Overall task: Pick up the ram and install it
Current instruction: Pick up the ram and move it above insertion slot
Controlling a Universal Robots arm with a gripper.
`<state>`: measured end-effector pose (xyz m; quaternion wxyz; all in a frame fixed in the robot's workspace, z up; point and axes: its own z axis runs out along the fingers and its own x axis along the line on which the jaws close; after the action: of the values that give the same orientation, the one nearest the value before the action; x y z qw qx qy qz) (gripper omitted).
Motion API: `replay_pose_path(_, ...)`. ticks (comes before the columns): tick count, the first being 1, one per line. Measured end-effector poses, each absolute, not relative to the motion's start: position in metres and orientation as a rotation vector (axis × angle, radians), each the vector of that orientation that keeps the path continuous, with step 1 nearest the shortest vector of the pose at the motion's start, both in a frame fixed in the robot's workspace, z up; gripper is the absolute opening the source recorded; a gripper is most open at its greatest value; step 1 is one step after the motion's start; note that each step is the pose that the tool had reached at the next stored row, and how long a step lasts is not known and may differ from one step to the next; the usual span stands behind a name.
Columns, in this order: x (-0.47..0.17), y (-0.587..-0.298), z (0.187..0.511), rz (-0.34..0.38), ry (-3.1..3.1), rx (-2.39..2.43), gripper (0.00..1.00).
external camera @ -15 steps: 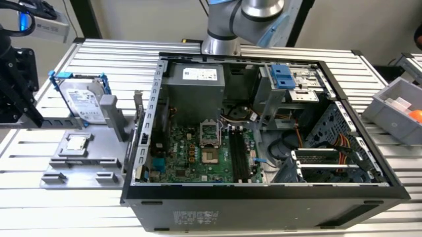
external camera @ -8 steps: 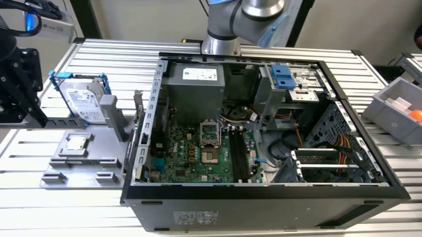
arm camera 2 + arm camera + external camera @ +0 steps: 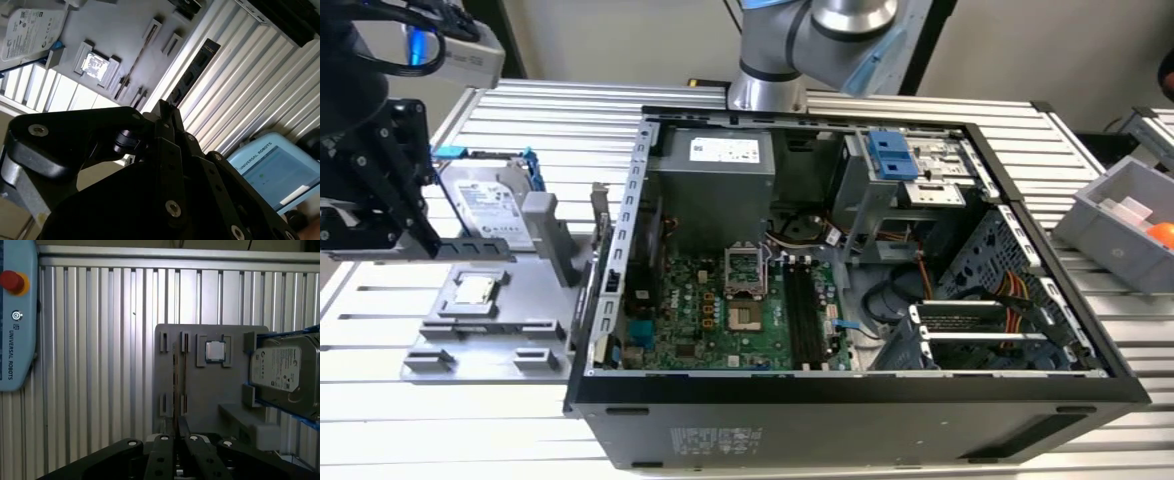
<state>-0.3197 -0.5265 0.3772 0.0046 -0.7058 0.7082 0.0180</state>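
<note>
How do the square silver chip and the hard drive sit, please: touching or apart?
Apart. The first wrist view shows bare grey holder plainly between the chip and the hard drive.

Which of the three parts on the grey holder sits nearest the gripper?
The ram, the thin stick on edge, just ahead of the gripper; the square chip and the hard drive lie farther off.

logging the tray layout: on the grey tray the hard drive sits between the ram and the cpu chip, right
No: the cpu chip sits between the ram and the hard drive on the grey tray, as the first wrist view shows.
</note>
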Motion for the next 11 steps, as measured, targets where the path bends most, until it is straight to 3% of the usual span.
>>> replay_pose_path(11, -0.297, -0.527, 0.377, 0.058, 2.219, -2.212, 0.0)
